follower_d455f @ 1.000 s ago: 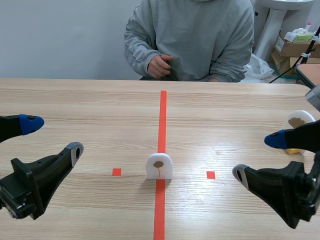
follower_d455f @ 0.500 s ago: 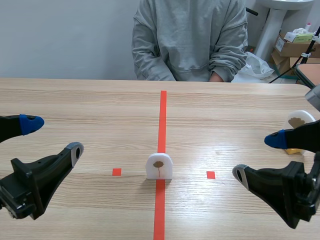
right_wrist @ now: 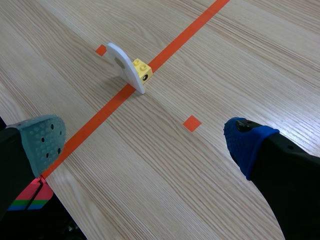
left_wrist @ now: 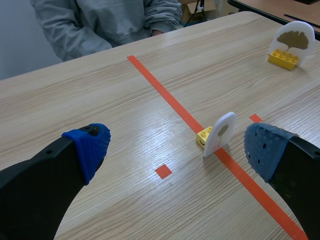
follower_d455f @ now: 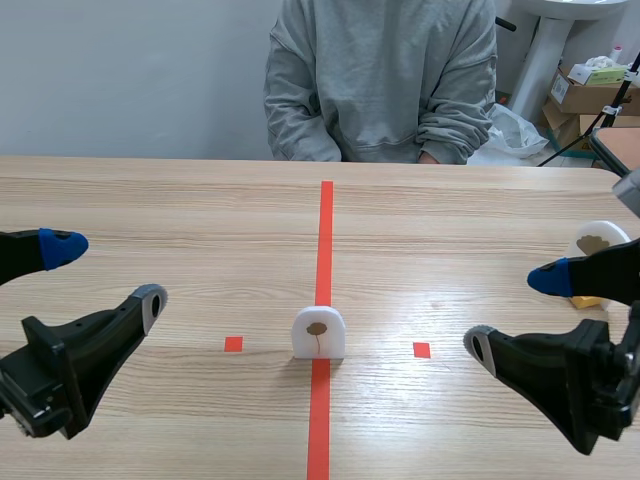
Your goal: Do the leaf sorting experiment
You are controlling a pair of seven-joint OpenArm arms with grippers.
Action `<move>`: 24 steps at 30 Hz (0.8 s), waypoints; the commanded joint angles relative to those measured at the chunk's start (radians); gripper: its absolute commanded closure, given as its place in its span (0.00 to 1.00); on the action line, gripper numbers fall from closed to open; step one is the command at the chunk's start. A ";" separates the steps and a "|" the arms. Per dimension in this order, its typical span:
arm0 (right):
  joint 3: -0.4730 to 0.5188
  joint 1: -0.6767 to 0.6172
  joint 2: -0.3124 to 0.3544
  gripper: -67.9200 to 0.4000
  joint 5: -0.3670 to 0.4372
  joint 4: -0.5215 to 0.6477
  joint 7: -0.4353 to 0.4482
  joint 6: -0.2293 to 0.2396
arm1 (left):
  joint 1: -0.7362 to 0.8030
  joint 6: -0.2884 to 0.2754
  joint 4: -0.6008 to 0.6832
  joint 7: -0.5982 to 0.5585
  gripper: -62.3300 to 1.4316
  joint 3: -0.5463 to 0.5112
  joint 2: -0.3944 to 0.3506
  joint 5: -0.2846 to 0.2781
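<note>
Left tool [follower_d455f: 108, 272] high over worktop's [follower_d455f: 200, 220] left side, fingers spread wide, nothing btw them. Right tool [follower_d455f: 514, 313] mirrors it on the right side: also wide open, empty.

Leaf card [follower_d455f: 319, 333], white arch w/ small brown leaf, stands upright on the red tape line [follower_d455f: 325, 230], approx midway btw the two red squares [follower_d455f: 233, 344]. It sits btw both tools, well apart from each, touching neither. Left wrist view: card ahead of the tool, edge-on, yellow brick [left_wrist: 204, 136] fixed at its back. Right wrist view: card ahead of the tool, far off the pads, brick again on its back face.

Second leaf card [follower_d455f: 598, 242], bigger fan-shaped leaf, on its own yellow base, upright near worktop's right edge, just behind right tool's blue-tipped finger, partly hidden by it.

Person [follower_d455f: 380, 80] in grey sweatshirt seated across the worktop.
</note>
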 commanded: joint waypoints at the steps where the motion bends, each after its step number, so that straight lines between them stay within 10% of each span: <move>1: 0.003 0.009 0.013 0.00 0.015 0.003 0.013 0.012 | 0.002 -0.002 0.010 -0.013 0.08 -0.001 0.005 -0.014; 24: 0.003 0.010 0.013 0.00 0.010 0.003 -0.020 0.012 | 0.002 -0.002 0.010 -0.013 0.08 -0.001 0.005 -0.014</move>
